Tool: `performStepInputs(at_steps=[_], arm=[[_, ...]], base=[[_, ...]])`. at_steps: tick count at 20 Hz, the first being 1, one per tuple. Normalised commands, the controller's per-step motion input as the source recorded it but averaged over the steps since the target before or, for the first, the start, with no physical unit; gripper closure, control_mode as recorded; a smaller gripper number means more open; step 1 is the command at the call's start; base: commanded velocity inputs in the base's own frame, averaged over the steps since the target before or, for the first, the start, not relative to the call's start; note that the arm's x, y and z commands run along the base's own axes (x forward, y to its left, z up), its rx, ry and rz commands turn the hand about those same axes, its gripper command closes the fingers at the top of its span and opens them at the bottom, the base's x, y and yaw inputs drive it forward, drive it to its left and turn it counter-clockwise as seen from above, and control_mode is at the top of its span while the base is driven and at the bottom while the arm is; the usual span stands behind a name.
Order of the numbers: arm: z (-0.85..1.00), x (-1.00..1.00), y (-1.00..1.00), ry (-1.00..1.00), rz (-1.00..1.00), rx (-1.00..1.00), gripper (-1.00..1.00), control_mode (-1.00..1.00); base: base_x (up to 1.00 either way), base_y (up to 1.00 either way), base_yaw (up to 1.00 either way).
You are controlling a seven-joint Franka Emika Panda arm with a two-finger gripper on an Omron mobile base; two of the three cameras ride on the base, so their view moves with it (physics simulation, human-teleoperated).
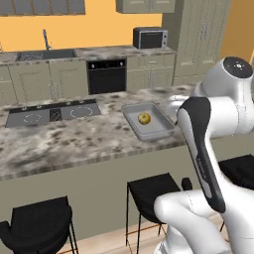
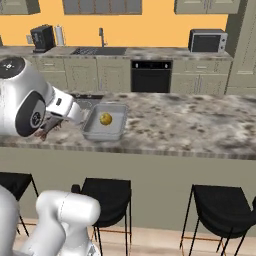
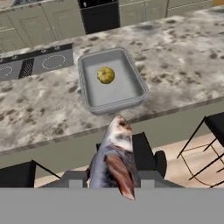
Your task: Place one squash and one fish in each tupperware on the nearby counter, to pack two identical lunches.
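In the left base view, the tupperware (image 1: 147, 120) with the yellow squash (image 1: 144, 118) is seen at the counter's (image 1: 74, 136) front edge.

In the hand view, the grey fish (image 3: 114, 153) is gripped lengthwise in the closed gripper (image 3: 114, 177), the tupperware (image 3: 111, 80) lying straight ahead beyond that edge.

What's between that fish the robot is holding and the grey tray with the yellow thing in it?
In the hand view, just bare speckled counter and its front edge lie between the fish in the gripper and the tray holding the yellow squash.

yellow squash (image 3: 105, 75), grey tupperware (image 3: 131, 101), grey fish (image 3: 114, 157)
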Motion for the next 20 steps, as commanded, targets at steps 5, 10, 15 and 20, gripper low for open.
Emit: performStepInputs(at_steps=[5,10,15,20], arm=[[-0.02,0.93,-0.48,0.23,0.10,0.00,1.00,-1.00],[-0.42,0.99,-0.18,0.18,0.08,-0.01,1.00,-1.00],[-0.64,0.96,0.00,0.02,0.10,-0.10,1.00,-1.00],[-0.43,0.63,0.00,0.00,0.07,-0.06,1.00,-1.00]], base=[[0.00,0.00,0.00],[0.00,0.00,0.00],[0.00,0.00,0.00],[0.00,0.00,0.00]])
